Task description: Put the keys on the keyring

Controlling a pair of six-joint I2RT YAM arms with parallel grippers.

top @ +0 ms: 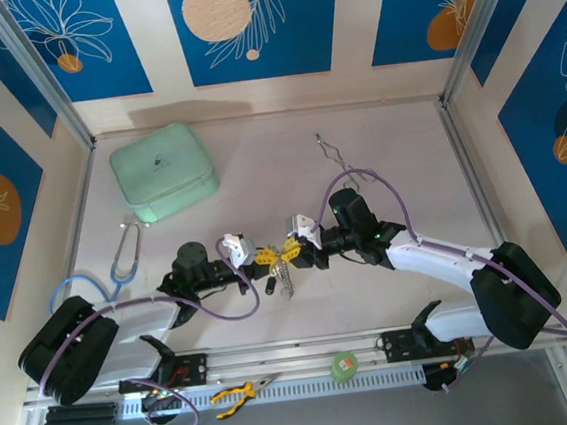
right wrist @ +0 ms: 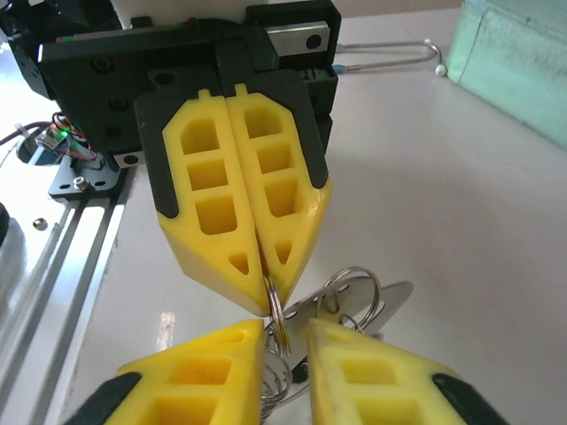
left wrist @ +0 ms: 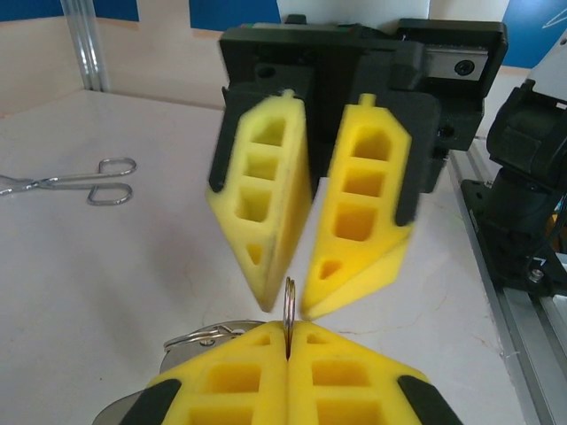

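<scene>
The keyring (left wrist: 289, 297) sits at mid-table towards the near side, between the two grippers and apparently clear of the surface. The left gripper (left wrist: 288, 328) is closed flat on the ring's edge, and the ring stands upright out of its tips. The right gripper (left wrist: 286, 307) has its tips narrowly apart, one on each side of the ring's upper arc, with no clamp evident.

Handling, as assessed: the ring is a thin, stiff, springy wire loop. It is light and smooth, so it is likely to slip or twist between the fingers. It is best gripped edge-on across the wire. The chain (top: 286, 283) hangs free below and will probably swing.

Not resolved:
- The keys cannot be positively identified.
- Further rings and a flat tab (right wrist: 394, 301) lie behind the ring, and their nature is unclear.
- A dark piece (top: 270, 286) just left of the chain may be the black-headed key.
- The ring's split end is hidden.
</scene>
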